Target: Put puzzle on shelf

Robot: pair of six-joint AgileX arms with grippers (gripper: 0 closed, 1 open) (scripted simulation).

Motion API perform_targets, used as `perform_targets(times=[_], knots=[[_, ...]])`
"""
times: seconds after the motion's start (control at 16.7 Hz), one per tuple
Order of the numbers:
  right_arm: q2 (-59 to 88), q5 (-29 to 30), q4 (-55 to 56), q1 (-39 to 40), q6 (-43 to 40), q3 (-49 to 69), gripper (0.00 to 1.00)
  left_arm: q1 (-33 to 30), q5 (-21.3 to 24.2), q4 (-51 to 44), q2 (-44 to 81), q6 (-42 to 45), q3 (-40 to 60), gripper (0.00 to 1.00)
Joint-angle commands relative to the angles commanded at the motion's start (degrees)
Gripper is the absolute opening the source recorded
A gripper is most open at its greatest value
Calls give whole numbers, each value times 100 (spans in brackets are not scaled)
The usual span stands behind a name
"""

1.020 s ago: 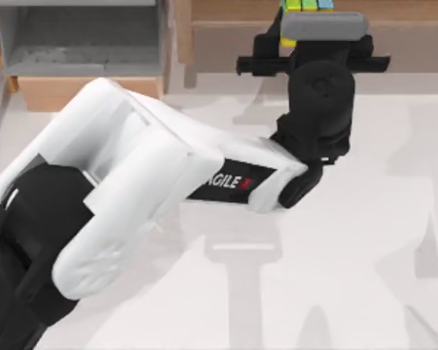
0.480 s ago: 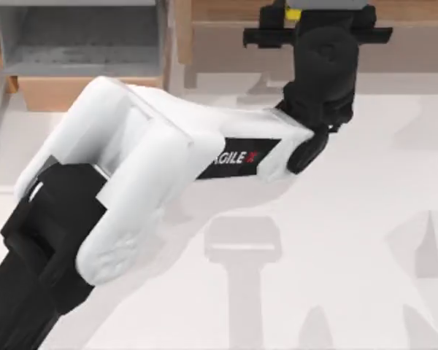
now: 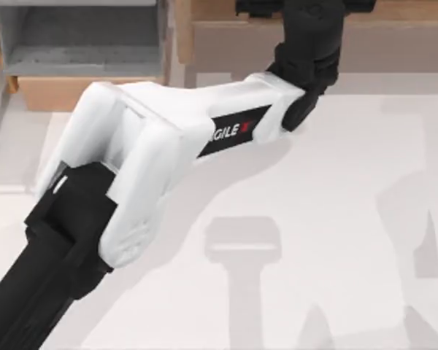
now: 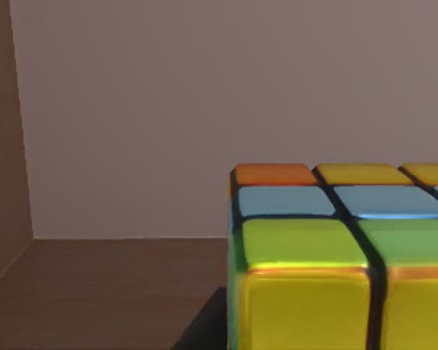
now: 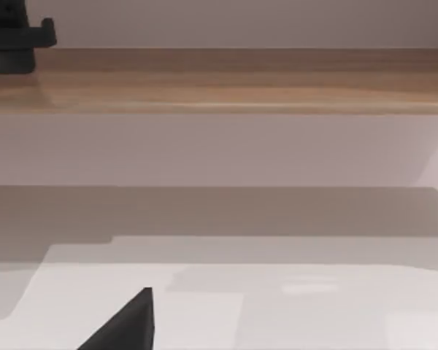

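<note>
Since one second ago the left arm (image 3: 168,153) has extended toward the far edge of the desk (image 3: 336,240); its black wrist, then short of the shelf front, now sits over the shelf (image 3: 394,29) at the top view's upper edge, and the coloured cube visible ahead of it then is out of that view's frame.

Risks, near to far:
1. Early release. In the left wrist view the puzzle (image 4: 328,255) sits immediately in front of the camera, above the brown shelf floor (image 4: 95,292). Whether its underside touches the floor cannot be determined. If it is let go with a gap below, the cube may tip or roll.
2. Side-wall contact. A brown vertical panel (image 4: 4,124) stands beside the cube. Lateral drift toward it could knock the cube askew.
3. Overreach. The plain back wall (image 4: 204,95) lies beyond. Further extension could press the cube against it.

Pose: the left arm is stretched diagonally from the desk's near-left corner to the shelf, forearm almost level, wrist tucked under the upper edge. The left end effector shows only a dark fingertip, by the cube's left side; its condition cannot be told, though the cube's position suggests it is carried.

The right arm is parked; a dark part of it (image 5: 124,324) appears above the desk, facing the shelf.
</note>
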Motion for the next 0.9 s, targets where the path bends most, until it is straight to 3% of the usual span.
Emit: perform_targets(times=[0.24,0.9], knots=[[0,0,0,0,0,0,100,1,1,-2,2,0,3,0],[0,0,0,0,0,0,100,1,1,-2,2,0,3,83]])
